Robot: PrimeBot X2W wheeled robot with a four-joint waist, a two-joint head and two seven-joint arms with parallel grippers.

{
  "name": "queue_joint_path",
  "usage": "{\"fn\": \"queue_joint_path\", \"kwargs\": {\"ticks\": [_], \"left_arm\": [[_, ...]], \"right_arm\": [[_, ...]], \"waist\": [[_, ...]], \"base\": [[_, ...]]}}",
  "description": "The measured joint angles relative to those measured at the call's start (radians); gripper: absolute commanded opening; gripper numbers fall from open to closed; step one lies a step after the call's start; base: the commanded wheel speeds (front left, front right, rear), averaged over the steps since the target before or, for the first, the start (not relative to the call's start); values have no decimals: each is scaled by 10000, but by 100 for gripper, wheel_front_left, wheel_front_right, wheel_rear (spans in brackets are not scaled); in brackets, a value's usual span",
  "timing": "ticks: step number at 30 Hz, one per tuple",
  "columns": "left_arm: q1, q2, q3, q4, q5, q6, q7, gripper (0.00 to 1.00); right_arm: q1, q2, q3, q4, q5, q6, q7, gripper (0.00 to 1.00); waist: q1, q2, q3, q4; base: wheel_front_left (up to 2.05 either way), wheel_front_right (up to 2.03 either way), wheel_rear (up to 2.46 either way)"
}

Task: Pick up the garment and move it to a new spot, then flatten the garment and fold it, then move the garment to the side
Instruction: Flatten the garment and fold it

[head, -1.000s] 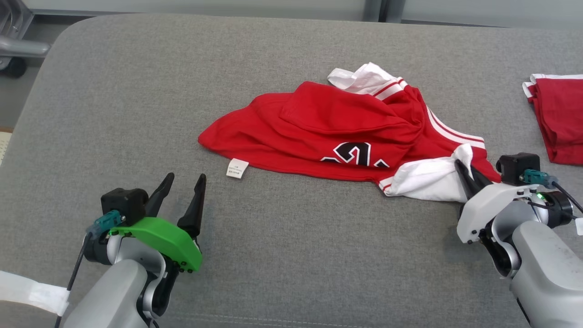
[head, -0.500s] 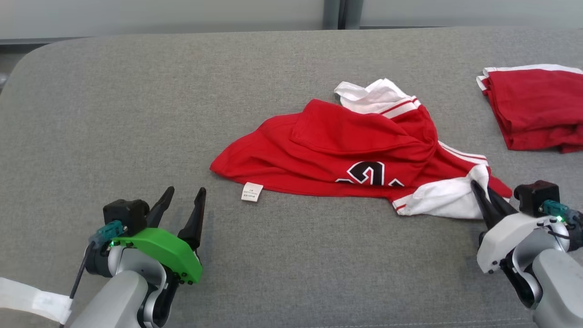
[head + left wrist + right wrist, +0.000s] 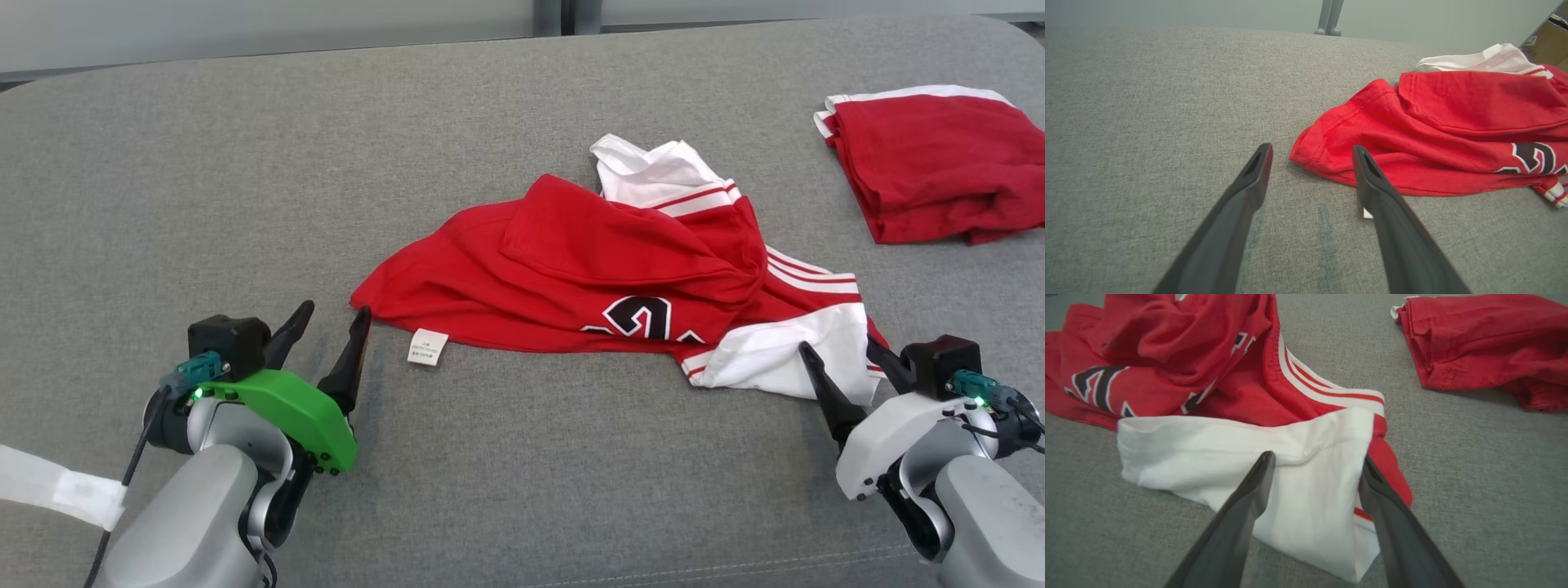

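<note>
Where the garment (image 3: 588, 261) lies crumpled slightly right of centre on the grey fabric-covered counter (image 3: 245, 163), its long axis runs across the head view from left to right, dropping slightly toward the robot at the right end. The hem end points to the robot's left and finishes in a rounded red corner (image 3: 363, 300). The sleeve end points to the right. The body is red, folded over itself in broad soft creases, with an upper flap lying across the middle. One white sleeve (image 3: 775, 359) lies flat at the near right end, and a second white sleeve (image 3: 645, 167) is bunched at the far side. Red-and-white striped trim (image 3: 804, 278) borders the sleeve area. A black number with a white outline (image 3: 645, 314) is partly hidden by the folds. A small white label (image 3: 428, 346) projects from the near hem onto the counter. The left jaws stand wide with nothing between them, at the lower left of the head view, with one fingertip (image 3: 359, 318) just beside the red hem corner. The right jaws also stand wide, gripping nothing. In the right wrist view the near white sleeve (image 3: 1306, 469) lies flat between the two fingers (image 3: 1249, 498); contact with the cloth cannot be determined. A second red garment (image 3: 931, 163), folded and with white trim, lies well apart at the far right
</note>
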Motion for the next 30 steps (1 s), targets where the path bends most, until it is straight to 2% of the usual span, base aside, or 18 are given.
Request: {"fn": "queue_joint_path", "kwargs": {"ticks": [4, 8, 9, 13, 30], "left_arm": [[-386, 215, -238, 359, 148, -353, 207, 100], [-429, 748, -750, 665, 570, -957, 539, 100], [-429, 748, -750, 665, 570, -957, 539, 100], [-584, 1200, -959, 855, 828, -1415, 560, 100], [-1281, 1091, -1152, 1810, 1110, -1590, 127, 100]], "right_arm": [[-275, 140, 136, -178, -13, 17, -2, 100], [-363, 167, 165, -336, -15, 19, -13, 100], [-363, 167, 165, -336, -15, 19, -13, 100], [-364, 161, 104, -403, -12, 50, -21, 100], [-363, 102, -123, -552, 86, 40, -102, 100]], "waist": [[0, 0, 107, -221], [0, 0, 208, -496], [0, 0, 208, -496], [0, 0, 333, -764], [0, 0, 729, -1072]], "base": [[0, 0, 0], [0, 0, 0], [0, 0, 0], [0, 0, 0], [0, 0, 0]]}}
